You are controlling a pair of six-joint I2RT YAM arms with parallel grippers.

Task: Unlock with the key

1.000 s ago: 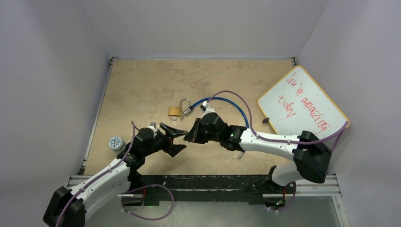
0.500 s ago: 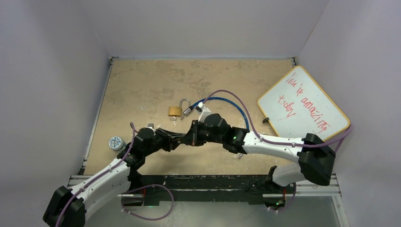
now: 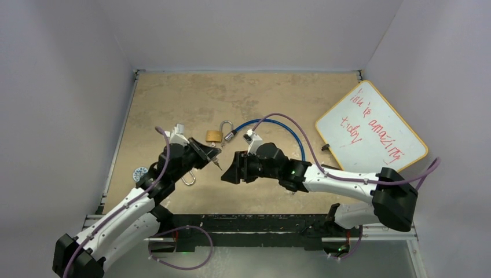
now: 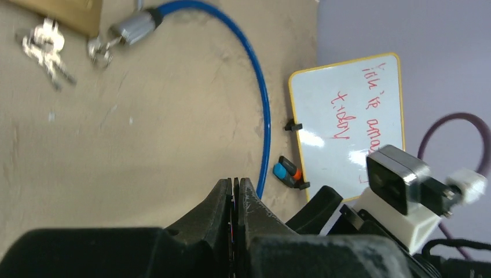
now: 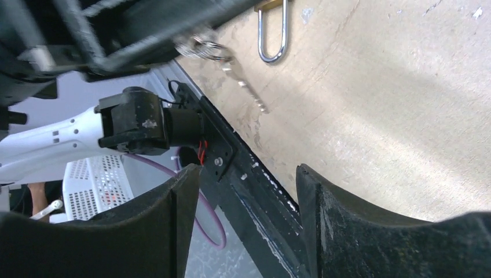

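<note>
A brass padlock [image 3: 213, 136] lies on the table with its shackle [image 3: 226, 126] beside the end of a blue cable [image 3: 278, 124]. In the left wrist view its corner [image 4: 63, 11] shows at the top left, with a loose bunch of keys [image 4: 46, 45] beside it. My left gripper [image 3: 211, 157] hovers just below the padlock, shut on the key [image 3: 216, 164], whose tip points down and right. A second padlock's silver shackle lies on the table below it. The left jaws [image 4: 235, 182] press on a thin edge. My right gripper [image 3: 227, 172] is open and empty, right of the key [image 5: 249, 92].
A whiteboard [image 3: 370, 127] with red writing leans at the right wall. Markers [image 4: 288, 172] lie by its lower corner. A small round tin [image 3: 139, 172] sits near the left edge. The black rail [image 3: 249, 223] runs along the near edge.
The right gripper opened and let go of the key. The left gripper shut on it and carried it up toward the padlock.
</note>
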